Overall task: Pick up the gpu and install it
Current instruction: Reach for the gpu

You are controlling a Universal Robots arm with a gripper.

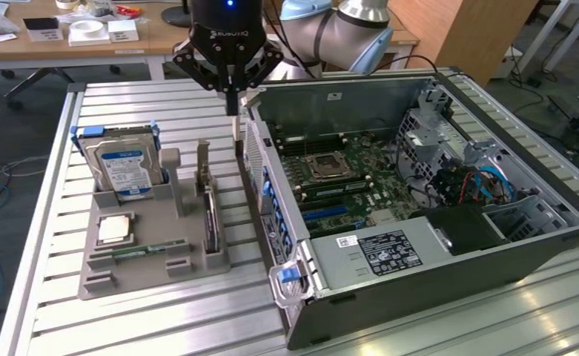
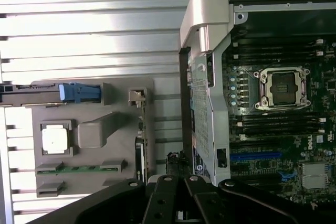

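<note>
gripper (image 1: 232, 109) pressed together, seemingly empty, beside case (image 1: 526, 245) | gpu (image 1: 211, 211) upright in tray (image 1: 121, 278)

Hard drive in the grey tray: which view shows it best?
Exterior view: the hard drive stands upright in the grey tray, blue-white label facing the camera. The wrist view looks down on it edge-on, a thin strip with a blue clip; no label visible.

gpu (image 1: 208, 193) edge-on in holder (image 1: 141, 274), face hidden; hard drive (image 1: 121, 167) label text too small; computer case (image 2: 207, 19) cut off at edge
</note>
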